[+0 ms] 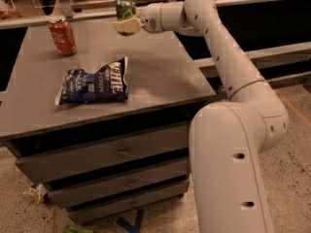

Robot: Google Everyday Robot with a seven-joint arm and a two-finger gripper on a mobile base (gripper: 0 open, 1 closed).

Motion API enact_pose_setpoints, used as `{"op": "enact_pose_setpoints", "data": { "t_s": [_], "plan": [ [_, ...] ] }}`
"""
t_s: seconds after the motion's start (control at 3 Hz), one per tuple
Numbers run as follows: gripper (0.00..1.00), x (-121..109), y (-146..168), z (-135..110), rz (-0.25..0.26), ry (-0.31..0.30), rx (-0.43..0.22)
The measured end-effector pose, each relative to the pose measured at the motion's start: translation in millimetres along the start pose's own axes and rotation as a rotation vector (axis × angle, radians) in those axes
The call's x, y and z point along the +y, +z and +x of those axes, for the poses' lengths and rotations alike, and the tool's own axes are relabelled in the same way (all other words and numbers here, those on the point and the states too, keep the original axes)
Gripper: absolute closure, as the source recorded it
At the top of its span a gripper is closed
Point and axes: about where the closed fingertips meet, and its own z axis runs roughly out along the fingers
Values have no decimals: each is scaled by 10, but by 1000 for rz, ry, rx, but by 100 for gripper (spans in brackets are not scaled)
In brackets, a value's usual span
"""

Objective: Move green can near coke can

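The green can (125,7) is dark green with a silver top and stays upright, lifted above the back of the grey cabinet top (155,76). My gripper (127,25) is shut on its lower part, with the white arm reaching in from the right. The coke can (62,35), red with white lettering, stands upright at the back left of the top, well to the left of the held can.
A dark blue chip bag (95,83) lies flat on the cabinet top in front of the cans. The cabinet has several drawers (119,152) below. A rail and dark shelf run behind it. Speckled floor lies to the right.
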Motion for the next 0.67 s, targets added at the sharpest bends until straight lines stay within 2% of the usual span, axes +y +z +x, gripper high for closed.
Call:
{"op": "enact_pose_setpoints", "data": {
  "t_s": [0.33, 0.67],
  "plan": [
    [100, 181, 190, -123, -67, -18, -1],
    [100, 345, 364, -133, -116, -28, 10]
  ]
}}
